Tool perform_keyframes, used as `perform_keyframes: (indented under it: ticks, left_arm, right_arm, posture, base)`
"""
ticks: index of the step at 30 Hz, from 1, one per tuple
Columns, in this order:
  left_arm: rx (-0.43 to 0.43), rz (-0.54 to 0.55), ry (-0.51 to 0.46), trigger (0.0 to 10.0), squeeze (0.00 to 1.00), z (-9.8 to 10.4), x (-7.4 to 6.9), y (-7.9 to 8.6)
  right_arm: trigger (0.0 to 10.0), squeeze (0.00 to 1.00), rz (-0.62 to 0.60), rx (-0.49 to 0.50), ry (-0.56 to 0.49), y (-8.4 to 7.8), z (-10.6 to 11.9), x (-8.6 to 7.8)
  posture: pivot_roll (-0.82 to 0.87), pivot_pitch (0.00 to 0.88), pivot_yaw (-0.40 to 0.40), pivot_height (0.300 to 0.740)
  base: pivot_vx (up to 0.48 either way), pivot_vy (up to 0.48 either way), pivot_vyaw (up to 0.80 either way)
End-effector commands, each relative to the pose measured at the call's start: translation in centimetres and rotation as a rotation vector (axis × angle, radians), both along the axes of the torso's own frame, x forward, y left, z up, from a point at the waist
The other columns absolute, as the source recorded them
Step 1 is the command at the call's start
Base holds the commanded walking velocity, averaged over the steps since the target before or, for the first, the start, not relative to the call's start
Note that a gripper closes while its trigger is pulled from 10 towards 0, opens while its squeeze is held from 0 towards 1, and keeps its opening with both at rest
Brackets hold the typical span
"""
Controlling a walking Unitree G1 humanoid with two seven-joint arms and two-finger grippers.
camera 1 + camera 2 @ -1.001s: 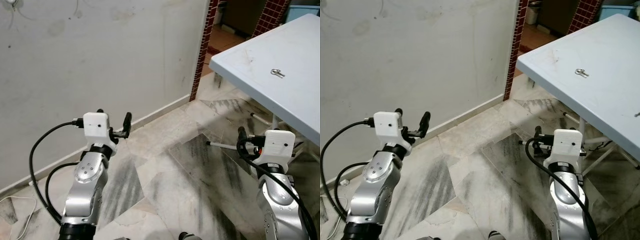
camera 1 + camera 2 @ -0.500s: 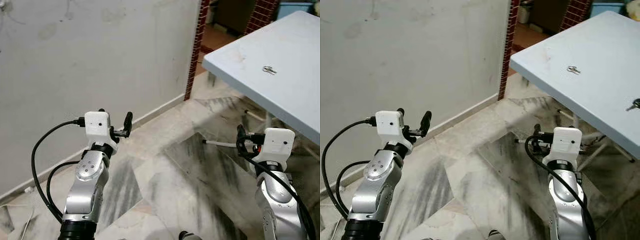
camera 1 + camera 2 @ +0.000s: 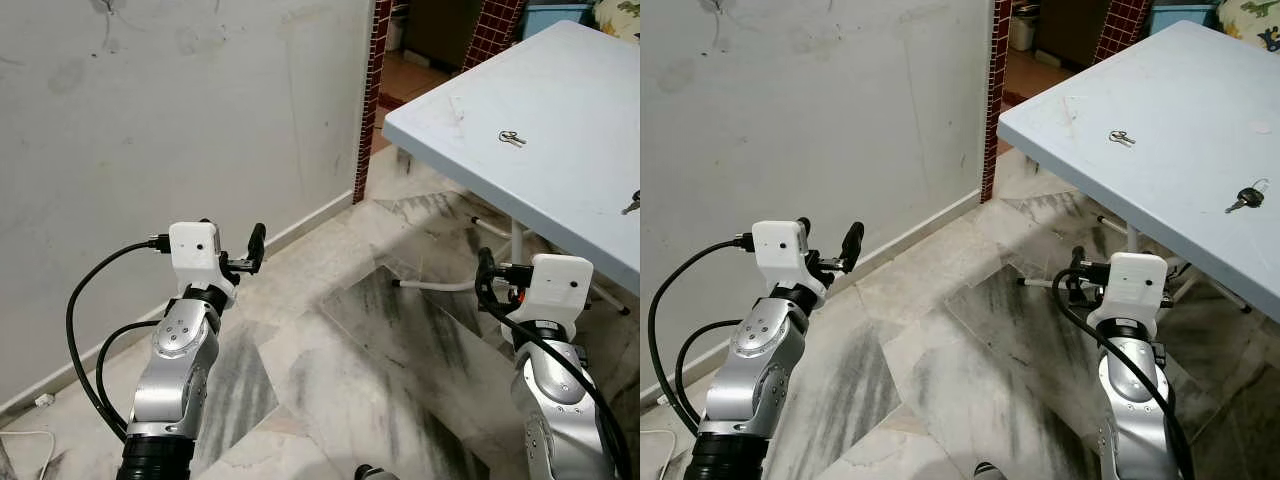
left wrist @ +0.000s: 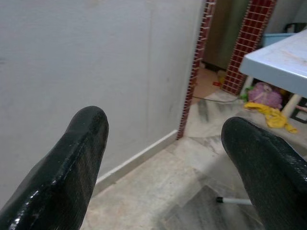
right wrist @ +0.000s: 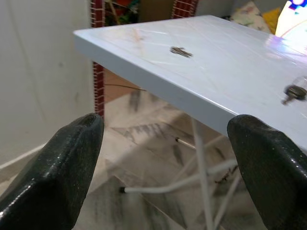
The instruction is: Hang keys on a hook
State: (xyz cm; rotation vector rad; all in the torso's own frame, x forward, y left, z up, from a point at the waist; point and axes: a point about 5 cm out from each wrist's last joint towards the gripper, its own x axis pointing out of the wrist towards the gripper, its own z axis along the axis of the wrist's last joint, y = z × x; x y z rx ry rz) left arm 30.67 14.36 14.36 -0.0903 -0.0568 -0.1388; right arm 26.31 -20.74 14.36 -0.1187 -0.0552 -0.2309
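Observation:
A small bunch of silver keys (image 3: 512, 138) lies on the pale blue table (image 3: 560, 80) to my right, well beyond both arms. Near the table's right side lies a second key with a dark head (image 3: 1244, 198). In the right wrist view, the silver keys (image 5: 180, 51) show on the tabletop, above and ahead of the fingers. My right gripper (image 5: 165, 129) is open and empty, held beside the table's edge, slightly above the top. My left gripper (image 4: 165, 129) is open too, empty, and faces the white wall (image 3: 150, 120). A small dark-streaked fitting (image 3: 104, 8) sits at the wall's top edge, too cut off to identify.
A red-tiled door pillar (image 3: 372, 90) stands between wall and table, with a doorway behind it. White table legs (image 3: 440, 285) cross the marble floor under the table. A yellow cloth (image 4: 276, 120) lies beneath it. A white cable (image 3: 20, 440) runs along the wall's foot.
The whole view has swung, so the table reaches further into frame and the dark-headed key has come into sight. Both arms keep the same pose, grippers open.

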Motion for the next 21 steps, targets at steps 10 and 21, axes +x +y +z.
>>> perform_keyframes:
  ticks: [10, 21]
  left_arm:
    - [-0.019, -0.015, 0.003, 10.0, 0.00, -0.3, -0.3, 0.3]
    - [0.069, 0.107, -0.145, 10.0, 0.00, 1.4, -0.7, 1.6]
  right_arm:
    - [10.0, 0.00, 0.023, -0.006, -0.006, 0.2, -0.1, 0.0]
    - [10.0, 0.00, 0.028, -0.083, -0.113, 0.5, 2.1, 0.1]
  posture:
    - [-0.13, 0.160, 0.054, 0.740]
    - [-0.12, 0.161, 0.051, 0.740]
  base:
    - [0.000, 0.000, 0.00]
    - [0.000, 0.000, 0.00]
